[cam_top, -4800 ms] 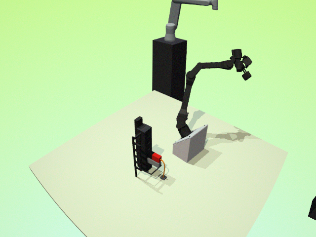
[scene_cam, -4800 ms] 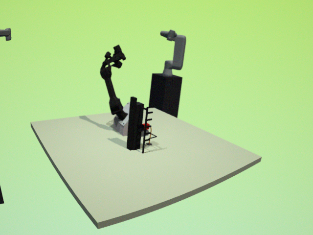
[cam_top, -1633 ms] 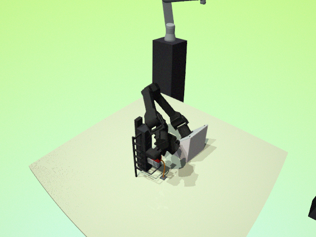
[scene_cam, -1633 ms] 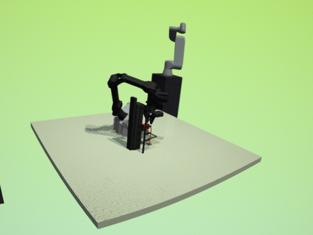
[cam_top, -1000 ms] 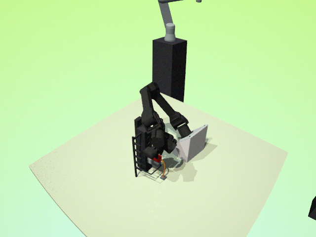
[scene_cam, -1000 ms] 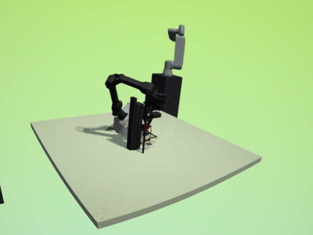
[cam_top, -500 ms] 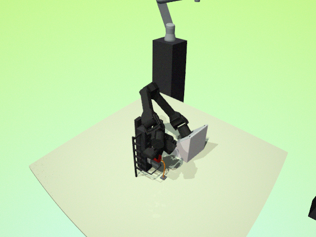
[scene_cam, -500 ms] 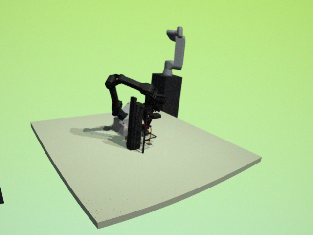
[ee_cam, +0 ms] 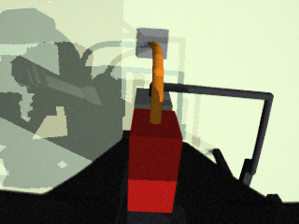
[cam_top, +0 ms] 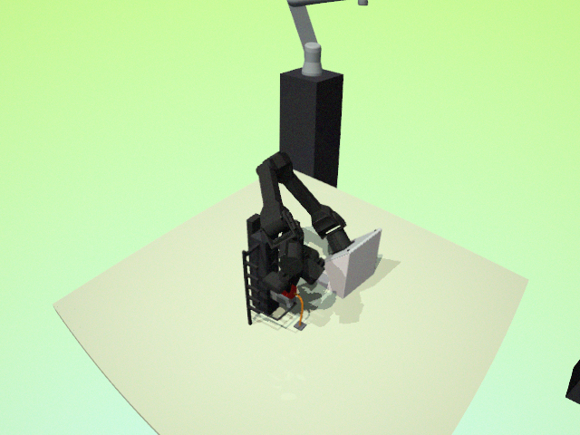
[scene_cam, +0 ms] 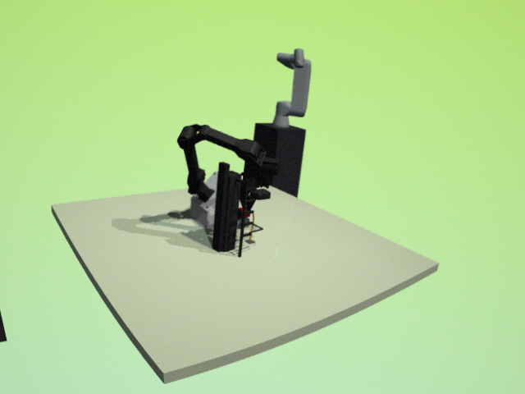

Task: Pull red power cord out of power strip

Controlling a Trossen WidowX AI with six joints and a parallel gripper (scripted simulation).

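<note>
- The gripper (ee_cam: 154, 205) was closed on the red plug (ee_cam: 154, 159), with a dark finger flanking the plug at 3 and 9 o'clock.
- The orange cord (ee_cam: 157, 79) blocked the path at 12 o'clock, arching to a small grey anchor block (ee_cam: 152, 41).
- A thin black frame (ee_cam: 262, 126) fenced the 2 to 3 o'clock side.
- A tall black column (scene_cam: 223, 208) stood close beside the gripper.
- The table (cam_top: 398, 355) beyond the frame offered open room.

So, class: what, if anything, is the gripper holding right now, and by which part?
The gripper is shut on the red plug, with the fingers on the two sides of its block-shaped body. The orange cord leaving the plug's end is not gripped.
</note>
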